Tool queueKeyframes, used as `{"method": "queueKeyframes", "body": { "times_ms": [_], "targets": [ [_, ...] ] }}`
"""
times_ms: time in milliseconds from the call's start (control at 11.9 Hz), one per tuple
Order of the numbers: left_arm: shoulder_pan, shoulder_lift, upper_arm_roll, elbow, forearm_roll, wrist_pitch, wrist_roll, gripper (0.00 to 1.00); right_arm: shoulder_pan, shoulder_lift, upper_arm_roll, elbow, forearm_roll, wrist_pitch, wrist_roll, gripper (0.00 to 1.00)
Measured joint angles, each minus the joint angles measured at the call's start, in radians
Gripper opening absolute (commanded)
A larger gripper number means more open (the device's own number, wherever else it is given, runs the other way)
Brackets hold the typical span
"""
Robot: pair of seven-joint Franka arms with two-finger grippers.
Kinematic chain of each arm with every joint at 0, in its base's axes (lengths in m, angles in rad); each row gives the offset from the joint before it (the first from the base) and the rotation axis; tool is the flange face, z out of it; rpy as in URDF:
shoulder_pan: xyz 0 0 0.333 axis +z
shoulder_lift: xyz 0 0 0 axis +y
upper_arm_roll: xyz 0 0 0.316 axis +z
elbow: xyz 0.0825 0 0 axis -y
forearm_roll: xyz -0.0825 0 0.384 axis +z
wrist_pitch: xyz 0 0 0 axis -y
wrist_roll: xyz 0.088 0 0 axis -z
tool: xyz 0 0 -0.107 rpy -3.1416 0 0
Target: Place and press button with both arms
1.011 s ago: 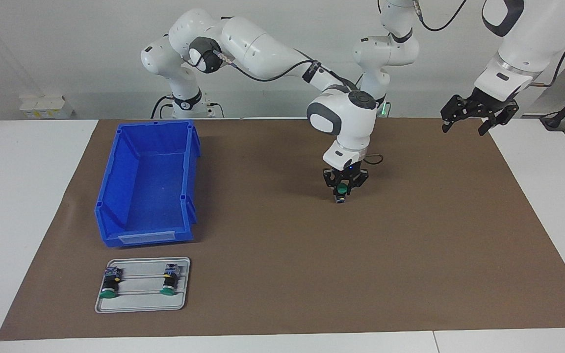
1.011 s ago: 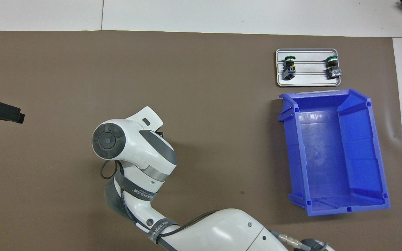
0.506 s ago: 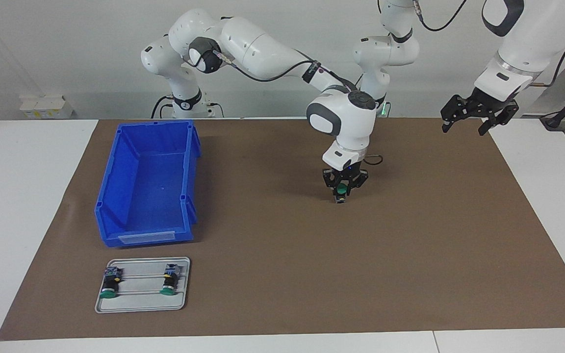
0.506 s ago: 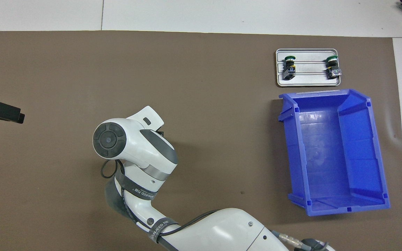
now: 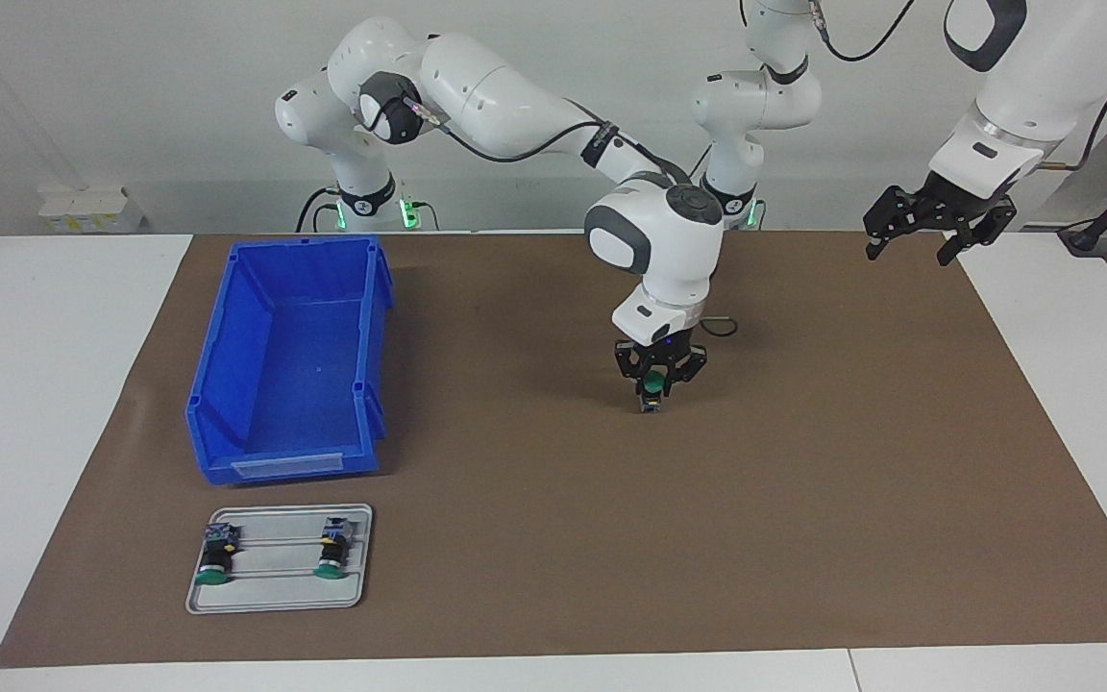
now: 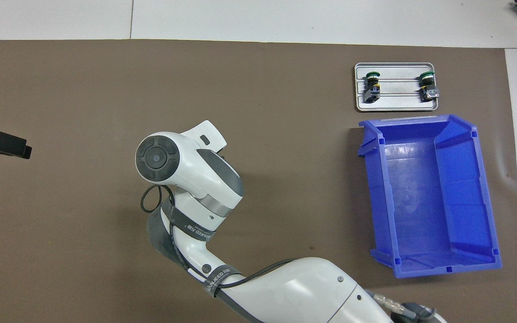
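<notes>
Button: the button point(image 5: 651, 387) has a green cap and a dark body; it is held in the right gripper, over the brown mat point(image 5: 803, 500), close to the mat or touching it, I cannot tell which. The green cap faces the camera of the facing view. In the overhead view the wrist of the arm hides it.
Right gripper: the right gripper point(image 5: 651, 394) points straight down over the middle of the mat, and its fingers are clenched on the button.
Right arm: it comes from its base near the blue bin and reaches toward the middle of the table.
Left gripper: the left gripper point(image 5: 909, 252) waits in the air over the mat's edge at the left arm's end of the table, with the fingers spread wide and holding nothing.
Blue bin: the blue bin point(image 5: 227, 384) stands on the mat at the right arm's end.
Tray: the grey tray point(image 5: 275, 598) lies just beside the bin, farther from the robots.
Other switches: two green-capped switches point(image 5: 213, 561) lie on the tray, apart from each other.
</notes>
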Motion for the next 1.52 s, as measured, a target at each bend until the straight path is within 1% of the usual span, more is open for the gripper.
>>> {"method": "queueKeyframes", "body": {
  "times_ms": [169,421,590,759,843,927,1011,1180,1349,1517],
  "targets": [
    [0.000,0.000,0.000,0.000,0.000,0.000,0.000,1.00,-0.074,-0.062,-0.001,0.010,0.006,-0.059,-0.092,0.00],
    [0.000,0.000,0.000,0.000,0.000,0.000,0.000,1.00,-0.241,-0.174,0.001,0.012,0.034,-0.185,-0.315,0.00],
    [0.000,0.000,0.000,0.000,0.000,0.000,0.000,1.00,-0.327,-0.222,0.003,0.009,0.040,-0.241,-0.408,0.00],
    [0.000,0.000,0.000,0.000,0.000,0.000,0.000,1.00,-0.391,-0.259,0.002,0.004,0.041,-0.300,-0.510,0.00],
    [0.000,0.000,0.000,0.000,0.000,0.000,0.000,1.00,-0.430,-0.285,0.001,-0.012,0.043,-0.318,-0.561,0.00],
    [0.000,0.000,0.000,0.000,0.000,0.000,0.000,1.00,-0.475,-0.322,0.001,-0.050,0.060,-0.321,-0.603,0.00],
    [0.000,0.000,0.000,0.000,0.000,0.000,0.000,1.00,-0.524,-0.369,0.001,-0.106,0.088,-0.318,-0.649,0.00],
    [0.000,0.000,0.000,0.000,0.000,0.000,0.000,1.00,-0.619,-0.491,0.001,-0.271,0.121,-0.277,-0.727,0.00],
    [0.000,0.000,0.000,0.000,0.000,0.000,0.000,1.00,-0.677,-0.620,0.002,-0.496,0.130,-0.169,-0.752,0.00],
    [0.000,0.000,0.000,0.000,0.000,0.000,0.000,1.00,-0.703,-0.713,0.002,-0.717,0.130,-0.029,-0.772,0.00]
  ]
}}
